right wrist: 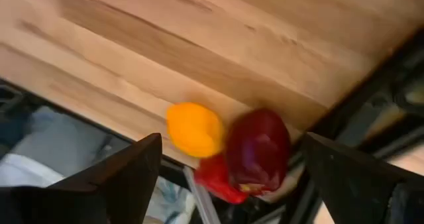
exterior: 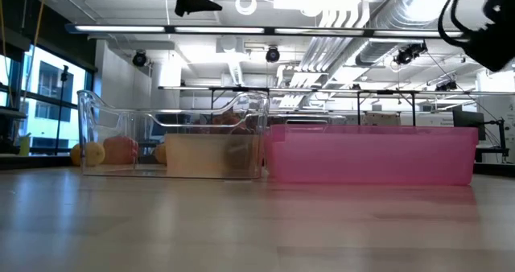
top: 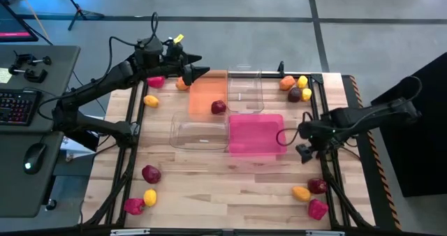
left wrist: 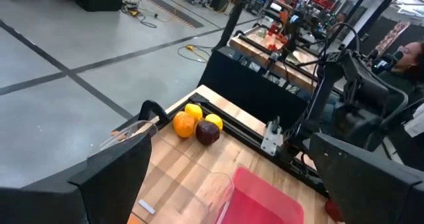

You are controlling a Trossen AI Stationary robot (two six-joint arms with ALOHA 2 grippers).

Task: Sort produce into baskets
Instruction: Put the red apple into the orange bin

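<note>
Maroon fruit (top: pixel 218 107) in orange basket (top: pixel 204 96) | both hands open, empty

A pale wooden plank worktop (top: pixel 230 187) with visible grain and a smooth, lightly sheened finish. On it sit a glossy transparent clear plastic bin (top: pixel 199 133), a translucent, slightly glossy pink plastic bin (top: pixel 255 135) and a translucent orange plastic bin (top: pixel 206 96). The smooth, slightly shiny maroon toy fruit (right wrist: pixel 260 150) and yellow-orange toy fruit (right wrist: pixel 193 129) look like plastic. Matt black metal frame rails (top: pixel 323 110) edge the worktop.
</note>
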